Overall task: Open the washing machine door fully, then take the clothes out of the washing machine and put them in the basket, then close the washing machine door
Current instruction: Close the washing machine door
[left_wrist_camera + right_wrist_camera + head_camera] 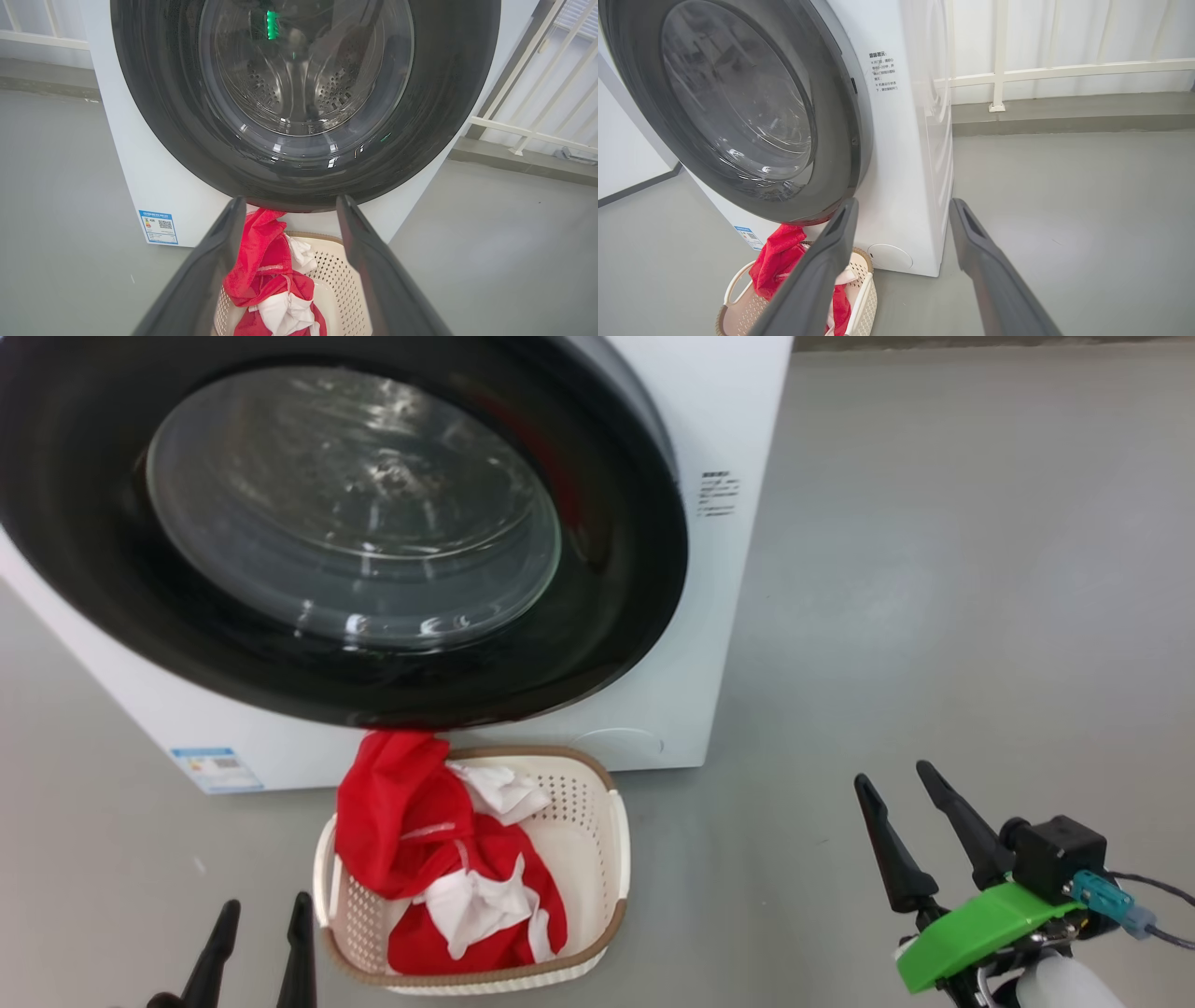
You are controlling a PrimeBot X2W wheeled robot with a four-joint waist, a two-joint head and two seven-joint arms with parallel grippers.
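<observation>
head view is showing the left gripper (265, 903) with its two fingers standing apart and gripping nothing, tips pointing up over the grey floor (934, 569). just right of those fingers the basket (583, 859) is sitting on the floor, its near corner just beside the right finger. the clothes (411, 831), red with white trim, are lying heaped in the basket, filling the side nearest the left fingers and rising over the far rim. beyond the fingertips the door (345, 513) is lying against the front of the washer (738, 569), looking shut, its black rim just above the top of the red heap. the right gripper (892, 775) is hovering well to the right of the basket, its fingers also spread and empty, floor lying between and ahead of them. in the left wrist view the clothes and basket are lying low between the two fingers, and the door is rising above the tips, the steel drum (299, 93) showing through its glass. in the right wrist view the basket is sitting partly behind the finger on that view's left, the washer's white side is rising between the fingertips, and a white railing (1064, 70) is running far beyond the other finger.
</observation>
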